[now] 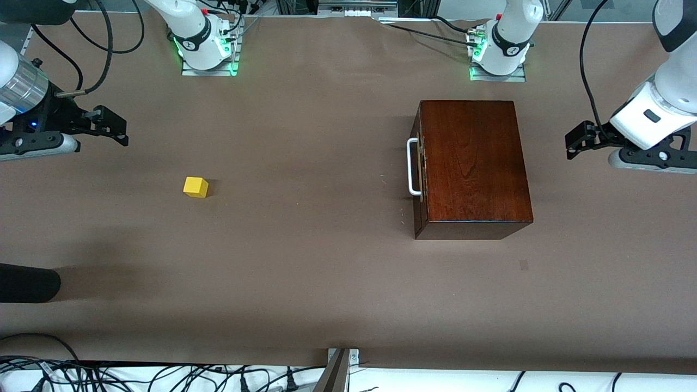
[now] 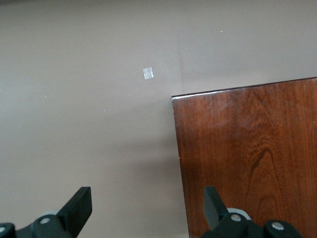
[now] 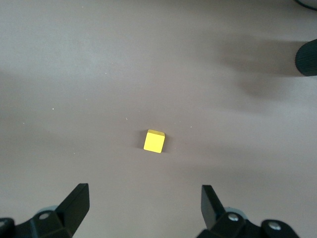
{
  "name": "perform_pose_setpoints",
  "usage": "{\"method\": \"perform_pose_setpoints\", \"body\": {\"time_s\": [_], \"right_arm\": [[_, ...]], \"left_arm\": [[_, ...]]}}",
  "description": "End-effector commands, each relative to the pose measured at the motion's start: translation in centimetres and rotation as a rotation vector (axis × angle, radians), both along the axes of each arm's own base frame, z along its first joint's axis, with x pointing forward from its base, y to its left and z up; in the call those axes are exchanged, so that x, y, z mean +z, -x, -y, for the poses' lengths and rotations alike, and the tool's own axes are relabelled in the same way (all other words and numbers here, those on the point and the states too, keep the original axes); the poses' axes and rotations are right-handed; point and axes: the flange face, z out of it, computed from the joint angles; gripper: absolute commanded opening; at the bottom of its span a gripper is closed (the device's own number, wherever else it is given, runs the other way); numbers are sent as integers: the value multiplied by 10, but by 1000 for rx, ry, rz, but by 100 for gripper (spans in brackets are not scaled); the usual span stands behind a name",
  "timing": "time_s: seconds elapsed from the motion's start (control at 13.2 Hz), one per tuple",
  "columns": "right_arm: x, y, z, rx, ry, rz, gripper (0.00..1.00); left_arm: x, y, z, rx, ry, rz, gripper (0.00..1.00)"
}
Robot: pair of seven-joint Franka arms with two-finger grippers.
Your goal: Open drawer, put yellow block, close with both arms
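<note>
The dark wooden box (image 1: pixel 474 163) stands toward the left arm's end of the table. Its drawer is shut, with the white bar handle (image 1: pixel 414 166) on the side facing the right arm's end. The yellow block (image 1: pixel 195 187) lies on the table toward the right arm's end. My left gripper (image 1: pixel 573 142) is open and empty, up beside the box. The left wrist view shows its fingers (image 2: pixel 79 206) wide apart over the box's corner (image 2: pixel 247 148). My right gripper (image 1: pixel 117 129) is open and empty. The right wrist view shows the block (image 3: pixel 154 141) ahead of the gripper (image 3: pixel 145 196).
A black rounded object (image 1: pixel 27 283) pokes in at the table's edge at the right arm's end, and shows in the right wrist view (image 3: pixel 307 58). A small tape square (image 1: pixel 524 265) lies near the box. Cables run along the table's front edge.
</note>
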Motion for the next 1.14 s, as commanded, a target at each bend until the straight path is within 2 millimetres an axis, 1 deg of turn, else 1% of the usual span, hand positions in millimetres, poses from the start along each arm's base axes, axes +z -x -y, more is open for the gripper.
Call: {"method": "perform_pose_setpoints", "body": {"time_s": [0.0, 0.08, 0.23, 0.45, 0.53, 0.68, 0.76, 0.91, 1.06], "right_arm": [[4, -3, 1, -2, 1, 7, 100], [4, -3, 1, -2, 1, 7, 100], [4, -3, 1, -2, 1, 7, 100], [4, -3, 1, -2, 1, 7, 100], [4, -3, 1, -2, 1, 7, 100], [5, -3, 1, -2, 1, 9, 100], [4, -3, 1, -2, 1, 7, 100], [4, -3, 2, -3, 1, 7, 100], [4, -4, 2, -3, 1, 9, 100]], "left_arm": [[3, 4, 41, -41, 18, -38, 100], [2, 7, 58, -29, 20, -45, 100], [-14, 19, 109, -6, 45, -105, 100], [-58, 27, 185, -26, 36, -175, 100], [-73, 25, 202, -48, 44, -182, 100], [-107, 19, 233, -26, 68, -182, 100], [-120, 17, 243, 6, 69, -184, 100], [-134, 26, 283, 49, 80, -152, 100], [-158, 41, 327, 86, 86, -142, 100]]}}
